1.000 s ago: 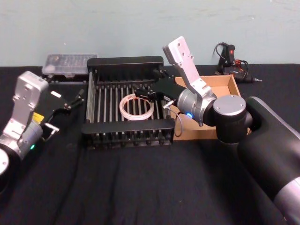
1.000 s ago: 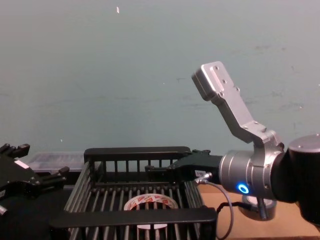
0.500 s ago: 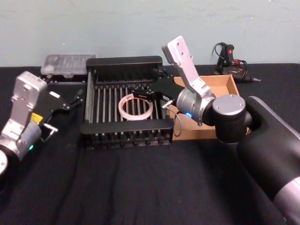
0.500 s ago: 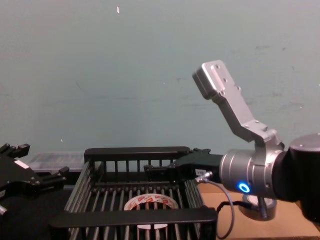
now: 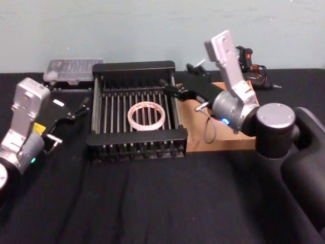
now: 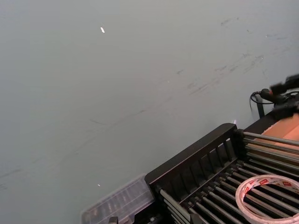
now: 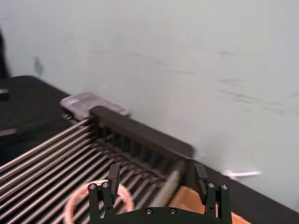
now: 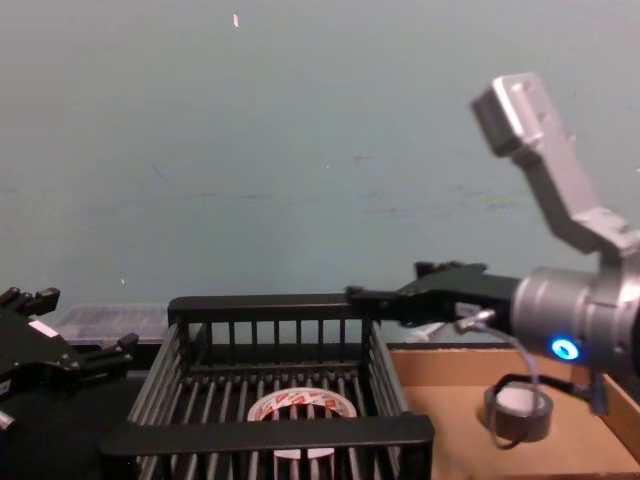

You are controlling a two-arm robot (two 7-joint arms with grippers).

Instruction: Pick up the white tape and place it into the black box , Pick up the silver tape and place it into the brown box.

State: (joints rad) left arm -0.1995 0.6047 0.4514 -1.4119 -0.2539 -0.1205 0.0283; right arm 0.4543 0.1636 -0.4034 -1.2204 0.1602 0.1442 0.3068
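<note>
The white tape (image 5: 147, 116) lies flat on the barred bottom of the black box (image 5: 137, 138), its red print showing in the chest view (image 8: 302, 406) and the left wrist view (image 6: 267, 195). My right gripper (image 5: 175, 77) hangs open and empty above the crate's rear right corner, by the brown box (image 5: 228, 143); its fingers (image 7: 113, 176) frame the crate rim (image 7: 140, 133). The silver tape (image 8: 517, 411) stands on the floor of the brown box (image 8: 450, 420), below my right wrist. My left gripper (image 5: 72, 119) sits parked and open, left of the crate.
A clear plastic case (image 5: 73, 69) lies behind the crate's left corner. A black tool with cables (image 5: 249, 60) sits at the back right. Black cloth covers the table, with free room in front of both boxes.
My right gripper has drawn back out of the black box, rightward and toward the wall, to above the brown box. The silver tape is now less hidden in the chest view. The white tape stayed put.
</note>
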